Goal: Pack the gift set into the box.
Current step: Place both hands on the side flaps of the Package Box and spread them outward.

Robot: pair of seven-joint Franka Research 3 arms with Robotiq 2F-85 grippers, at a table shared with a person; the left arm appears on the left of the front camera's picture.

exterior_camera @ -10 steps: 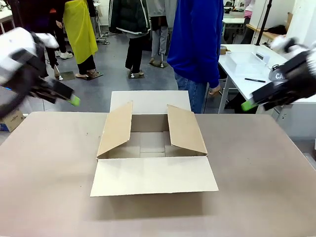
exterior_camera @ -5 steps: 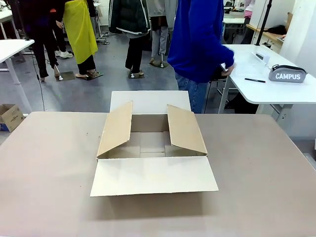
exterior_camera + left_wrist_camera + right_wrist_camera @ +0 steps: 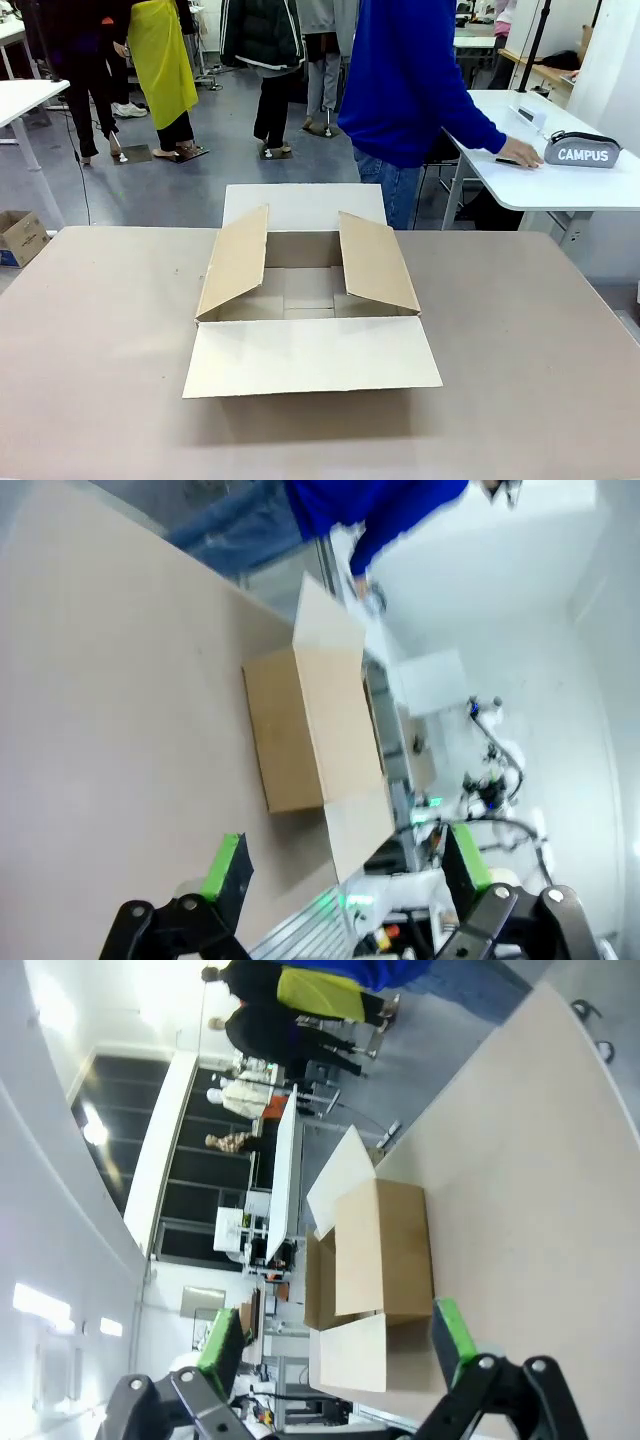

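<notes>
Box (image 3: pixel 310 355) stands at the centre of the brown table (image 3: pixel 100 330), top open: near flap lying flat toward the robot, far flap folded outward, left and right flaps raised and tilted inward. Interior holds nothing. Grey pouch (image 3: pixel 582 150) lettered "CAMPUS" lies on the white side table (image 3: pixel 480 110), far right. A person in a blue top (image 3: pixel 400 80) rests a hand (image 3: pixel 520 153) just left of the pouch. Left gripper (image 3: pixel 345 860): fingers spread wide, nothing between them. Right gripper (image 3: pixel 336 1335): same condition.

Open box (image 3: pixel 308 300), person's hand (image 3: pixel 520 155) beside pouch (image 3: pixel 583 151)
</notes>
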